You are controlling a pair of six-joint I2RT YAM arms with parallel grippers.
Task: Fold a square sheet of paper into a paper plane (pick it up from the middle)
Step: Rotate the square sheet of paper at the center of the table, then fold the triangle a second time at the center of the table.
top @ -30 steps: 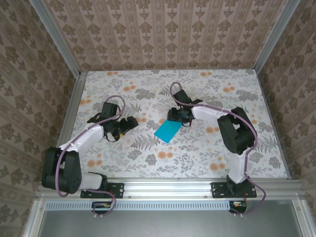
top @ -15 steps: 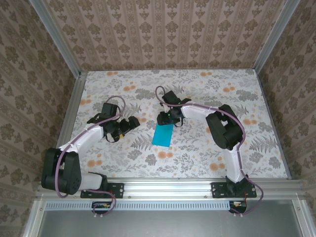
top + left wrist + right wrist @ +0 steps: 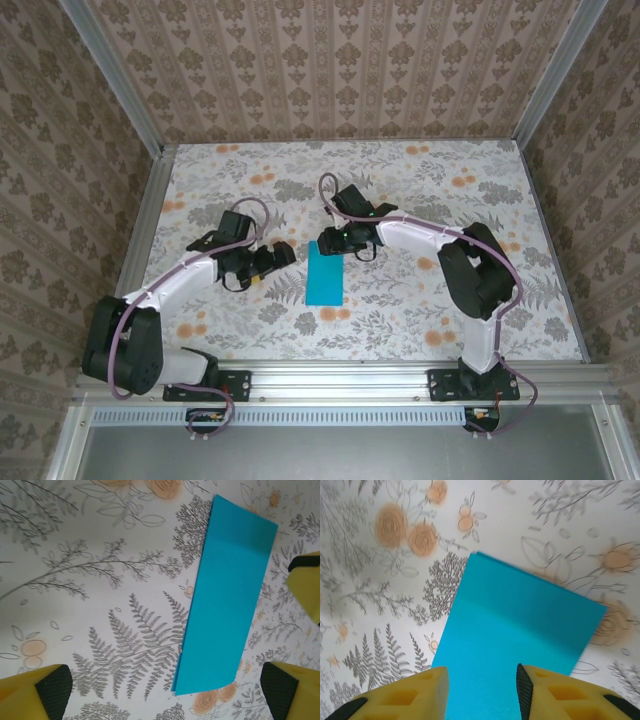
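Observation:
The square sheet of paper (image 3: 325, 277) lies flat on the table, folded in half into a narrow turquoise rectangle (image 3: 227, 600) with its long side running near to far. Two layers show at its near corner. No paper plane is in view. My left gripper (image 3: 264, 261) hovers just left of the sheet, jaws wide open (image 3: 167, 690) with nothing between them. My right gripper (image 3: 335, 246) hangs over the sheet's far end. Its yellow fingers (image 3: 420, 692) stand apart (image 3: 482, 690), and the blue paper (image 3: 520, 625) lies flat beneath the gap.
The floral table cover (image 3: 400, 310) spreads all around the sheet. Aluminium rails (image 3: 340, 375) run along the near edge and the sides, with patterned walls behind. Purple cables loop off both wrists.
The sheet has turned from slanted to lengthwise and shifted left. The right gripper swung left with it and narrowed its jaws. The left gripper opened fully and moved right towards the sheet.

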